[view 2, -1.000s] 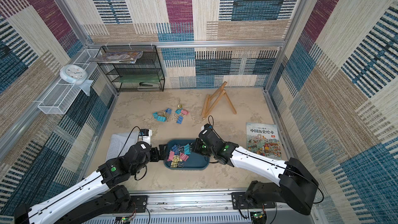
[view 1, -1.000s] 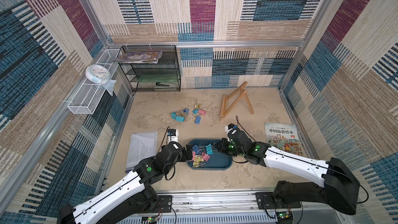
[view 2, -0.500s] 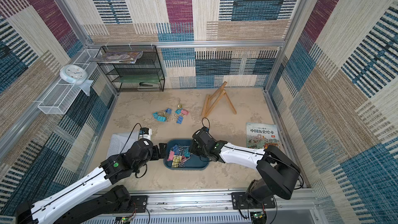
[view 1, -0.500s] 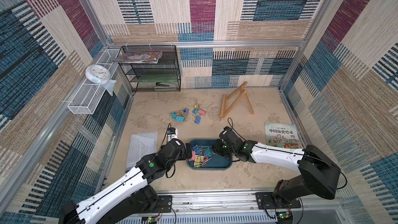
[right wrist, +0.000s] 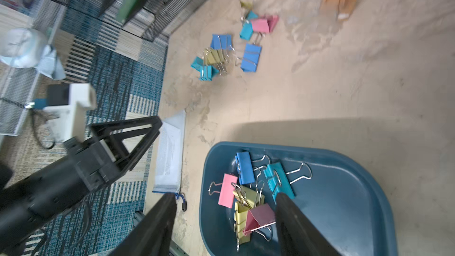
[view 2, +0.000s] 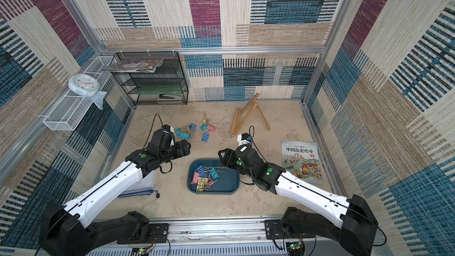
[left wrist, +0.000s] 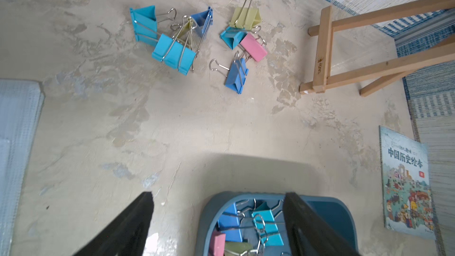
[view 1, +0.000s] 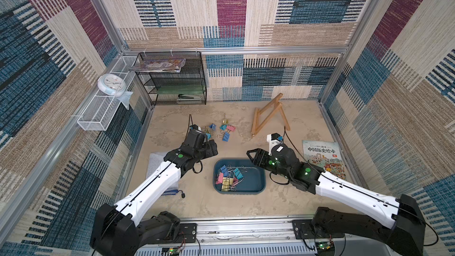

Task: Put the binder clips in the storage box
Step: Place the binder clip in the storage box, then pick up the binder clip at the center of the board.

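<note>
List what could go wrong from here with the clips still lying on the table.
1. The loose binder clips lie tangled, wire handles crossing; the left claw may drag neighbours along or scatter them.
2. The heap of clips in the storage box sits at one end by the rim; another dropped there might slide out.
3. Both claws hang open near the box; the right claw and the left may collide.

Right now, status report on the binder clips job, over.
Left pincer and right pincer both open, empty. Several binder clips in the storage box; a loose cluster waits on the table beyond it. Nothing between cluster and box.
</note>
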Robot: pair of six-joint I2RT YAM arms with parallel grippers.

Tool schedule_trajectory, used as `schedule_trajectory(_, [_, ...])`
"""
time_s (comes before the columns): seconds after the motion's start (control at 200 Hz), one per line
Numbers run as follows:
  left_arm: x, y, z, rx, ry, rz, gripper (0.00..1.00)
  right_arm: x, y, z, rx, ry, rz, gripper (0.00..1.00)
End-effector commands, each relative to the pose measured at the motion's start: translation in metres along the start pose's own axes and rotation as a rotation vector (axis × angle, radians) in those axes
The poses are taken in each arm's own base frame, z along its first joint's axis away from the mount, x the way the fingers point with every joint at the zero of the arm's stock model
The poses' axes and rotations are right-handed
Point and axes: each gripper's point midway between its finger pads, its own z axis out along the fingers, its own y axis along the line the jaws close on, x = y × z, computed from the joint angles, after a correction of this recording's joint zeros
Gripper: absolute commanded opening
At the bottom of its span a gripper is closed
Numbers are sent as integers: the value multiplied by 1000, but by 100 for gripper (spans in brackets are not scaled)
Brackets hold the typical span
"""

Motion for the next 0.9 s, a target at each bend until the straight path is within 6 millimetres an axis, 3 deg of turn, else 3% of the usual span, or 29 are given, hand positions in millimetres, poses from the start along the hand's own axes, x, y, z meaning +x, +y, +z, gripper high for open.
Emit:
schedule_trajectory(0.0, [-16,-21,16,76,19,43,74,-21,3,-15,8,-94,-118,70])
schedule_trajectory(0.08, [-26,-38,31,128,43,78,64,-28,11,-21,-10,-113,-165,70])
schedule_trajectory(0.215, [-36,-51,64,155,87,147,55,-31,14,-20,-6,-112,-198,71])
schedule_trajectory(0.441, [-45,-33,117,102,143,145,49,-26,10,-11,11,-92,-210,72])
schedule_trajectory(0.621, [-38,-37,152,161,209,148,46,-24,8,-4,21,-84,-225,75])
schedule_trajectory(0.896, [-30,-28,180,134,246,127,34,-27,5,-5,31,-94,-226,76])
